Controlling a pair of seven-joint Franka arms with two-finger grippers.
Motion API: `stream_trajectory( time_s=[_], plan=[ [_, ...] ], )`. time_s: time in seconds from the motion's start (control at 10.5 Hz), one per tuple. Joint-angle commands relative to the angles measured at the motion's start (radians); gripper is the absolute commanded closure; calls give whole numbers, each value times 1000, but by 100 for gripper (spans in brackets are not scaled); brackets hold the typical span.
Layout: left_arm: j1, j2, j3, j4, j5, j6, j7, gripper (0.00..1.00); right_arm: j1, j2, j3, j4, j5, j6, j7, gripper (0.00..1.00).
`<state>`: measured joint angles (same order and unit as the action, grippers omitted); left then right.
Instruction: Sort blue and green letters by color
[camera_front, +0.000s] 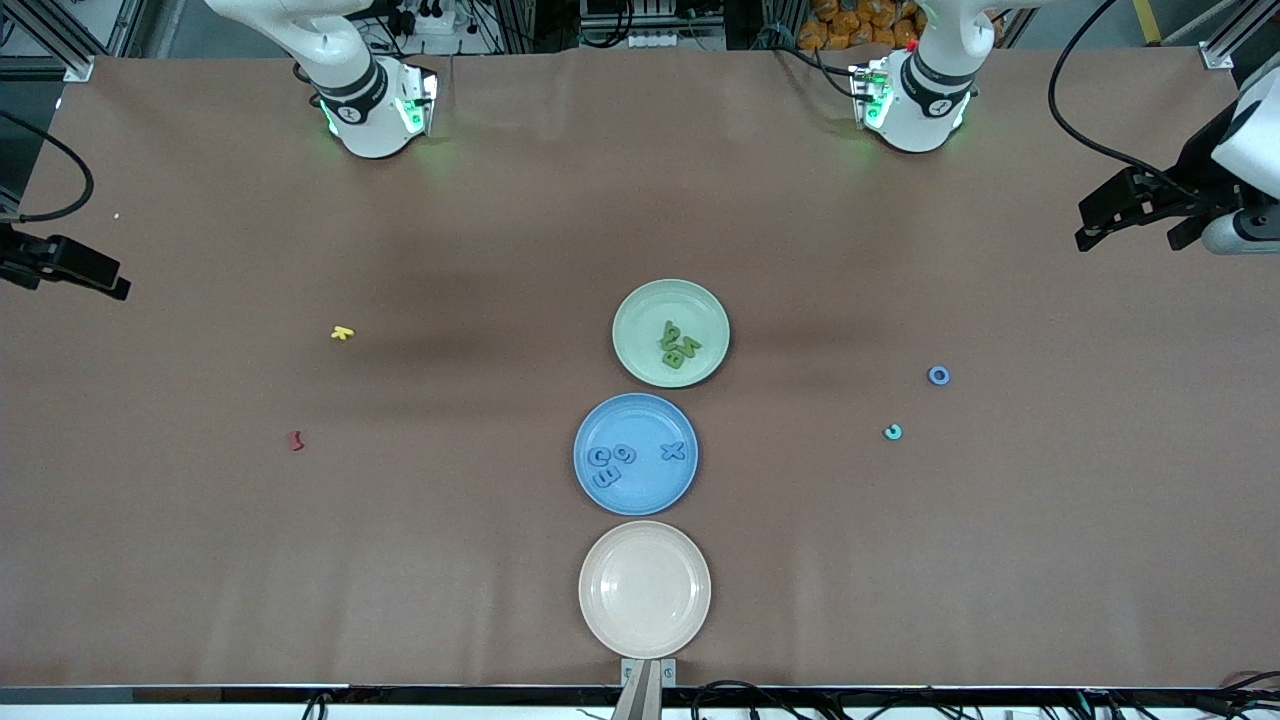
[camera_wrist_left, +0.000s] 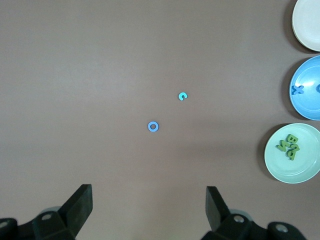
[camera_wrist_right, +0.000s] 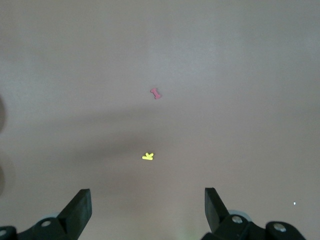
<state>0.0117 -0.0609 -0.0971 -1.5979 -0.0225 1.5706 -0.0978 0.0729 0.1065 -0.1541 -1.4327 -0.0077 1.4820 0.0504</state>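
Note:
Several green letters lie in the pale green plate. Several blue letters lie in the blue plate, which stands nearer to the front camera. A blue ring letter and a small teal-green C lie loose on the table toward the left arm's end. My left gripper hangs open and empty over that end. My right gripper hangs open and empty over the right arm's end.
An empty beige plate stands nearest the front camera, in line with the other two plates. A yellow letter and a dark red piece lie toward the right arm's end.

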Motion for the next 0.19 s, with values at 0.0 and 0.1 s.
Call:
stream_trajectory(
  time_s=[0.0,0.1],
  plan=[
    [2,-3,0,12,-4,-11,-3,0,4,18,-1,28,-3,-6,17,0],
    [2,-3,-3,13,9,-11,-3,0,4,21,-1,28,-3,-5,17,0]
  ],
)
